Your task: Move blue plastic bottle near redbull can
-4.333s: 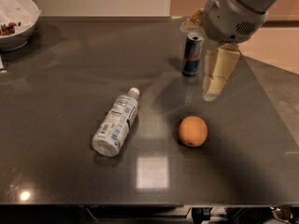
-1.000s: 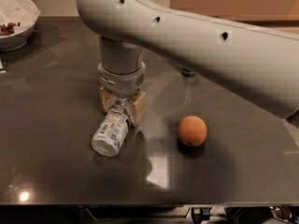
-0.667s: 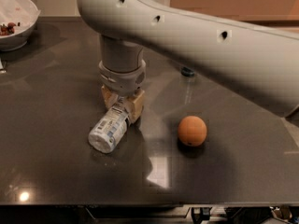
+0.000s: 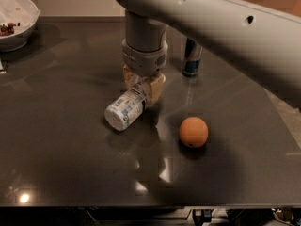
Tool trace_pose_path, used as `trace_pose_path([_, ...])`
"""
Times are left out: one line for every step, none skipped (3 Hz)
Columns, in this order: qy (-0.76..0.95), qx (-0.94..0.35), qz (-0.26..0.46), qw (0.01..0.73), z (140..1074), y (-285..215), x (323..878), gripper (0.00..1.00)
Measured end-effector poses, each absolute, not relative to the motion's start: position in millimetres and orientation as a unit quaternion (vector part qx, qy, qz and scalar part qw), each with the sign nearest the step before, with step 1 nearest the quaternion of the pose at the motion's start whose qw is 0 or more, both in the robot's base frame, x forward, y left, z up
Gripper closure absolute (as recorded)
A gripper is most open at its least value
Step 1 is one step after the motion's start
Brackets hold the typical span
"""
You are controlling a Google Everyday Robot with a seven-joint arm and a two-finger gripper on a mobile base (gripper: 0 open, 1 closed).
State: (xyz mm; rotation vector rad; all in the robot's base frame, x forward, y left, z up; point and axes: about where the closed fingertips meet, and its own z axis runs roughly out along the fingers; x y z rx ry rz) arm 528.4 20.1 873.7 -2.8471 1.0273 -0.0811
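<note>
The bench (image 4: 61, 145) was a dark, glossy slab that caught the ceiling lights, with a white bowl (image 4: 16, 25) at its far left corner. The robot's pale arm (image 4: 221, 18) crossed the top of the view.

The main risk was the hold itself. The blue plastic bottle (image 4: 125, 110) was pinched only near its cap end, with the long body and base sticking out towards the camera at a tilt. On a sideways carry that overhanging weight could swing or twist the bottle out of the grip. A smooth round neck gives little to hold against that.

The second risk lay on the way across. The redbull can (image 4: 192, 58) stood upright further back and to the right, well apart from the bottle. It looked slim and easy to topple if the bottle's free end or the wrist brushed it. The orange (image 4: 193, 132) sat near the front right, close enough to a low path to be knocked rolling.

The gripper (image 4: 143, 93) hung straight down near the middle of the bench, its tan fingers (image 4: 155, 89) pressed in on the bottle's upper end with only that narrow part between them. Whether the bottle's base was clear of the bench could not be told.
</note>
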Motion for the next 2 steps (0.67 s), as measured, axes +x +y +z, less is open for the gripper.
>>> trace_pose_path([0.393,-0.917,-0.035,0.051,884.8,-16.1,548.1,1.00])
trace_pose_path([0.443,-0.895,-0.035,0.044,891.5,-52.1,560.2,1.00])
